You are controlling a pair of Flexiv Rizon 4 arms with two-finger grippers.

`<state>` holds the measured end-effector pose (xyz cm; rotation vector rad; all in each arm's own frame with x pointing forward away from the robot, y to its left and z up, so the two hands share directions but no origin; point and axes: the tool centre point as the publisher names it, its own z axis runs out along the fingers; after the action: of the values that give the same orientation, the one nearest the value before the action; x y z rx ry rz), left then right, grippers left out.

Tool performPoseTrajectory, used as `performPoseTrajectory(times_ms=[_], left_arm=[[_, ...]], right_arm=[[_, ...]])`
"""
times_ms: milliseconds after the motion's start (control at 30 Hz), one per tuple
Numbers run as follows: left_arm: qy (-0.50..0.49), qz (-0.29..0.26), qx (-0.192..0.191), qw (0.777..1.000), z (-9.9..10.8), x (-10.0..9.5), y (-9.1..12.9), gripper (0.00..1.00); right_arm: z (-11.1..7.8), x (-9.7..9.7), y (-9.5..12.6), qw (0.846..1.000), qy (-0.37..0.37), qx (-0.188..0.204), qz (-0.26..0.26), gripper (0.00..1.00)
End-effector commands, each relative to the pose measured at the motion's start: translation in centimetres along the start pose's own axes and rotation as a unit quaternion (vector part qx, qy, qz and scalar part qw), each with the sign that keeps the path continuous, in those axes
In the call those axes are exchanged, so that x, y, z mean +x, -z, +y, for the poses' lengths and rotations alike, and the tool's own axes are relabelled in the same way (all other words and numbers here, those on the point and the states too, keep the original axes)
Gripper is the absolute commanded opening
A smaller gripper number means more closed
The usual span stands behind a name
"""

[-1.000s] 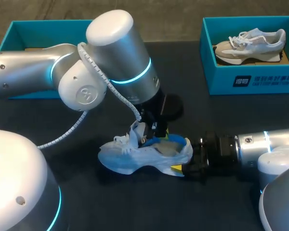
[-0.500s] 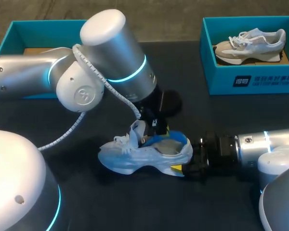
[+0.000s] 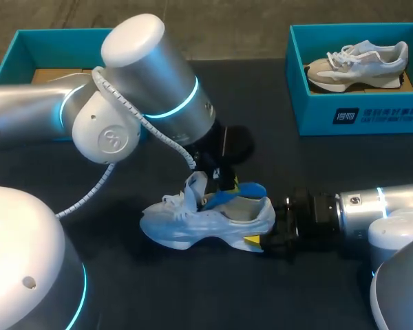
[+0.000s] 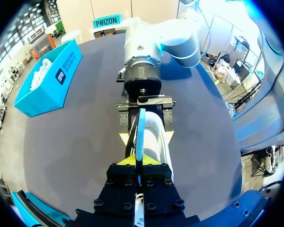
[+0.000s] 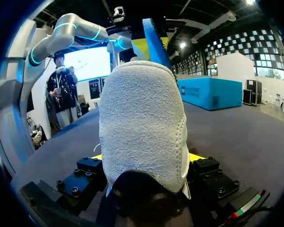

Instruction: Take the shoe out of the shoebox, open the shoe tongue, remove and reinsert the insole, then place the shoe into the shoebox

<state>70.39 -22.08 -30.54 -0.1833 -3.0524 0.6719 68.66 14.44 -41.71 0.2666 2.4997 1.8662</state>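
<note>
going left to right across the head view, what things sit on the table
left shoebox → pale blue shoe → right shoebox, with a grey-and-white shoe inside it

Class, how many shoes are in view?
2. The pale blue shoe lies on the table, heel in the right claw; the grey shoe sits in the right shoebox. The left shoebox is partly hidden.

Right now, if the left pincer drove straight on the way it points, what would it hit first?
The shoe. The left pincer grips the blue insole and points into the shoe's opening, so the insole would likely press inside first. The right pincer clamps the heel just beyond.
</note>
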Motion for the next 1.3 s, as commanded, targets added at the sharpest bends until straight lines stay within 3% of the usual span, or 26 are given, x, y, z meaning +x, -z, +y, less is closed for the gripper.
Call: performPoseTrajectory(times_ms=[33,333,367,400,533,633,1067,1300], left_arm=[[0.001,-0.006,-0.01,1.0,-1.4,-0.1,-0.7,0.0],[0.002,-0.01,-0.019,1.0,-2.1,-0.2,-1.4,0.0],[0.002,-0.01,-0.02,1.0,-2.1,-0.2,-1.5,0.05],[0.003,-0.01,-0.021,1.0,-2.1,-0.3,-1.5,0.17],[0.003,-0.011,-0.024,1.0,-2.2,-0.2,-1.6,0.42],[0.001,-0.014,-0.026,1.0,-2.1,-0.1,-1.6,0.49],[-0.004,-0.038,-0.028,0.999,-0.2,1.5,-1.5,0.5],[0.007,-0.053,-0.024,0.998,-0.2,1.6,-2.0,0.45]], right_arm=[[0.0,0.1,-0.1,1.0,0.0,0.002,0.0,0.0],[0.0,0.1,-0.1,1.0,0.0,0.002,0.0,0.0],[0.0,0.1,-0.1,1.0,0.0,0.002,0.0,0.0],[0.0,0.1,-0.1,1.0,0.0,0.002,0.0,0.0],[0.0,0.1,-0.1,1.0,0.0,0.002,0.0,0.0],[0.0,0.1,-0.1,1.0,0.0,0.002,0.0,0.0],[0.0,0.1,-0.1,1.0,0.0,0.002,0.0,0.0],[0.0,0.1,-0.1,1.0,0.0,0.002,0.0,0.0]])
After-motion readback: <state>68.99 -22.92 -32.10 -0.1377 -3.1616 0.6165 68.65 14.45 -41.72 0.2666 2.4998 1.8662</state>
